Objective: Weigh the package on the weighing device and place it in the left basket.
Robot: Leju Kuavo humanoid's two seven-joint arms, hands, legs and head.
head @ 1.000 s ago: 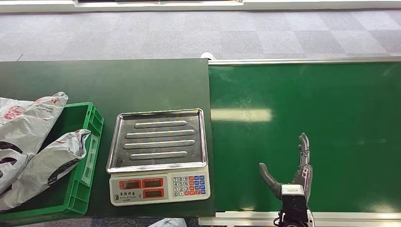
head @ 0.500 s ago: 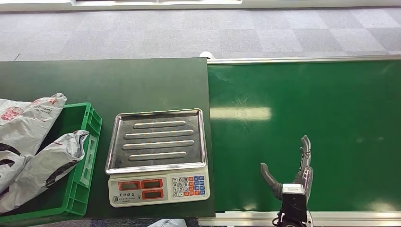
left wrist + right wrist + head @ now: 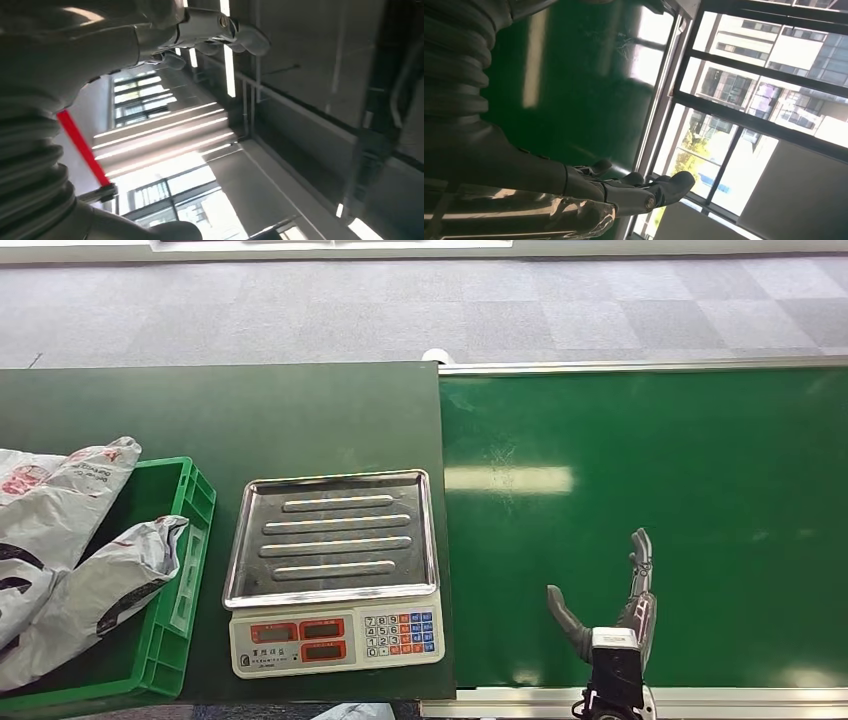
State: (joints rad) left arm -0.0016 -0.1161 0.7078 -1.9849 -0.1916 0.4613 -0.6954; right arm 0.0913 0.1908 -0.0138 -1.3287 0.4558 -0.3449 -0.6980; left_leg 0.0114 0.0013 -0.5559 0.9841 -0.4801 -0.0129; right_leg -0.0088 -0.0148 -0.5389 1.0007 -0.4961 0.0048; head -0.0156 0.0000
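Grey plastic mailer packages lie in and over the green basket at the left of the dark table. The weighing scale stands beside the basket, its steel tray bare. My right hand hovers open over the green conveyor belt near its front edge, fingers spread and holding nothing; in the right wrist view the fingers stretch out above the belt. In the left wrist view my left hand is raised against a ceiling, with nothing in it.
The belt's silver rails run along its far edge and near edge. Grey carpet floor lies beyond the table. The scale's keypad and displays face me.
The whole picture has shifted slightly, so the camera moved. My right hand has sunk a little toward the belt's front edge and stays open. Scale, basket and packages are unmoved.
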